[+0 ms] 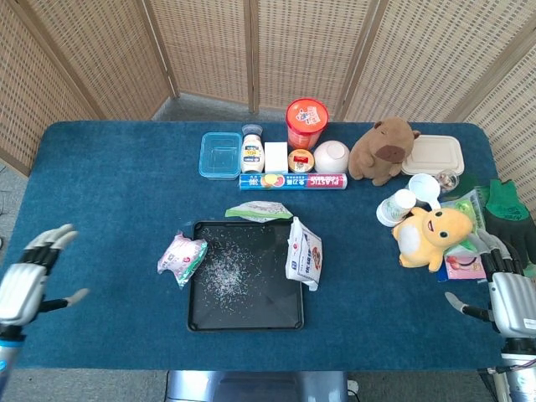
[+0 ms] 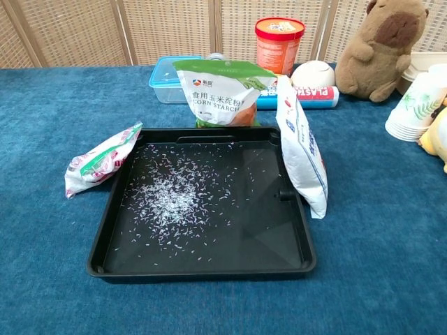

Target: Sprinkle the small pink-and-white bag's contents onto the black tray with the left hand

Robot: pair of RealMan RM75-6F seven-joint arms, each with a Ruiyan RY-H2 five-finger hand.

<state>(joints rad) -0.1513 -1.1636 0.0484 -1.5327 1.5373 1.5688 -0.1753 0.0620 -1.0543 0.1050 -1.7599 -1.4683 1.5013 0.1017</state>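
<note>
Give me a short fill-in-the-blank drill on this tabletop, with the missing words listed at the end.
1. The small pink-and-white bag lies tipped against the ____ edge of the black tray, as the chest view shows it.
2. The left hand holds ____.
3. The bag printed CORN STARCH stands at the tray's ____ edge.
4. The scattered white grains lie ____ the tray.

Missing words: left; nothing; far; inside

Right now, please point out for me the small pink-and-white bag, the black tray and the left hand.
small pink-and-white bag point(image 2: 98, 161), chest view, middle of its printed face.
black tray point(image 2: 209, 267), chest view, bare near rim.
left hand point(image 1: 22, 283), head view, back of the hand.
</note>
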